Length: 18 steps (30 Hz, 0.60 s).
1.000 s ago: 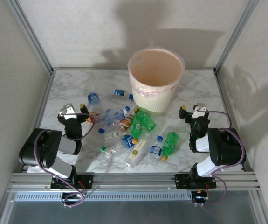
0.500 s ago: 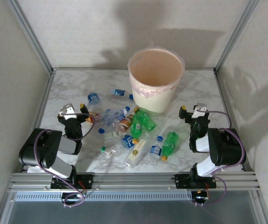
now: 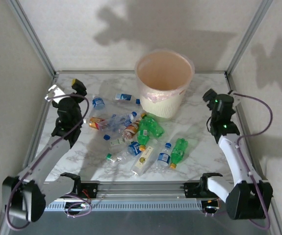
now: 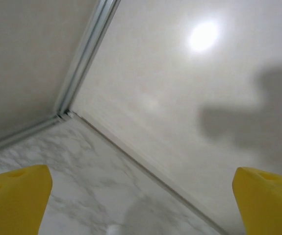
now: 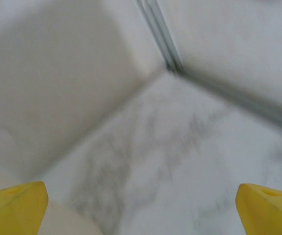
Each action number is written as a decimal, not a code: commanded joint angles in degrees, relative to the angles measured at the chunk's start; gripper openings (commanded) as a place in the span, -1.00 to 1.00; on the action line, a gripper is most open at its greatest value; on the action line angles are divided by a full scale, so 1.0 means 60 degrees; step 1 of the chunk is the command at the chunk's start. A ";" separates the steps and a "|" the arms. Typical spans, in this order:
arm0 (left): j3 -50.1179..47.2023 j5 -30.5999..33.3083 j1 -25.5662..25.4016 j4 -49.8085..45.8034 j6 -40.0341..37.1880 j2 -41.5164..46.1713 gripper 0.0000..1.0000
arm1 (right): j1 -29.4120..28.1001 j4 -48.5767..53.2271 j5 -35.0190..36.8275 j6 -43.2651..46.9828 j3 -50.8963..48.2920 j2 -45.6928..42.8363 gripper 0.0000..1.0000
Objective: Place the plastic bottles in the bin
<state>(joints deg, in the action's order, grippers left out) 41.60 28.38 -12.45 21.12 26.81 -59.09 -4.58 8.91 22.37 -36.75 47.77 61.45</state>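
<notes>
I see left fingers (image 4: 13, 196) and right fingers (image 5: 13, 200) both spread wide, gripping nothing. The plastic bottles (image 3: 150, 126) lie scattered on the worktop (image 3: 199, 142), just in front of the bin (image 3: 164, 105).

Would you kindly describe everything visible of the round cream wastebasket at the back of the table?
The round cream-beige plastic wastebasket tapers towards its base and stands upright on the marble-patterned table, at the back, near the middle. A thin pinkish plastic liner folds over its rim and hangs down the wall. Its inside looks smooth and pinkish-beige. A green plastic bottle lies close by its base; contact is unclear.
</notes>
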 commanded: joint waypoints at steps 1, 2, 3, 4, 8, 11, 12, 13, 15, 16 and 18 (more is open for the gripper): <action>0.0221 -0.0076 -0.0796 -0.2989 0.1486 0.0340 0.86 | -0.0884 0.3955 0.0952 -0.1307 0.1427 0.0309 0.98; 0.0374 0.0037 -0.1132 -0.3235 0.1494 0.0402 0.85 | -0.1269 0.4190 0.1215 -0.1123 0.1667 0.0319 0.98; 0.0513 0.0070 -0.1447 -0.3432 0.1483 0.0437 0.84 | -0.1560 0.4178 0.1150 -0.0744 0.1775 0.0333 0.98; 0.0656 0.0060 -0.1848 -0.3627 0.1448 0.0377 0.82 | -0.1863 0.4271 0.0923 -0.0477 0.1907 0.0465 0.98; 0.1336 0.0457 -0.3889 -0.4600 0.1235 -0.0230 0.79 | -0.3329 0.5396 0.0646 -0.0659 0.2518 0.1404 0.92; 0.1664 0.0922 -0.5405 -0.5152 0.1171 -0.0737 0.79 | -0.4420 0.6062 0.0733 -0.1199 0.2891 0.1867 0.88; 0.1729 0.0935 -0.5782 -0.5308 0.1214 -0.0895 0.79 | -0.4737 0.6329 0.0711 -0.1414 0.3028 0.2015 0.87; 0.1777 0.0771 -0.5980 -0.5402 0.1343 -0.1006 0.78 | -0.5028 0.6570 0.0619 -0.1630 0.3137 0.2158 0.85; 0.1750 0.0024 -0.5997 -0.5458 0.1641 -0.0982 0.75 | -0.5543 0.6954 0.0477 -0.1936 0.3306 0.2398 0.82; 0.1706 -0.0231 -0.5997 -0.5443 0.1764 -0.0894 0.75 | -0.5802 0.7135 0.0485 -0.2088 0.3331 0.2453 0.82; 0.1607 -0.0480 -0.5998 -0.5431 0.1897 -0.0699 0.75 | -0.6379 0.7403 0.0263 -0.2328 0.3325 0.2561 0.82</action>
<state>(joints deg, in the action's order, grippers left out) 50.74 27.97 -48.60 -8.75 35.73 -65.14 -39.70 46.68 25.15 -46.48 65.73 76.47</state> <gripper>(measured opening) 0.878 0.910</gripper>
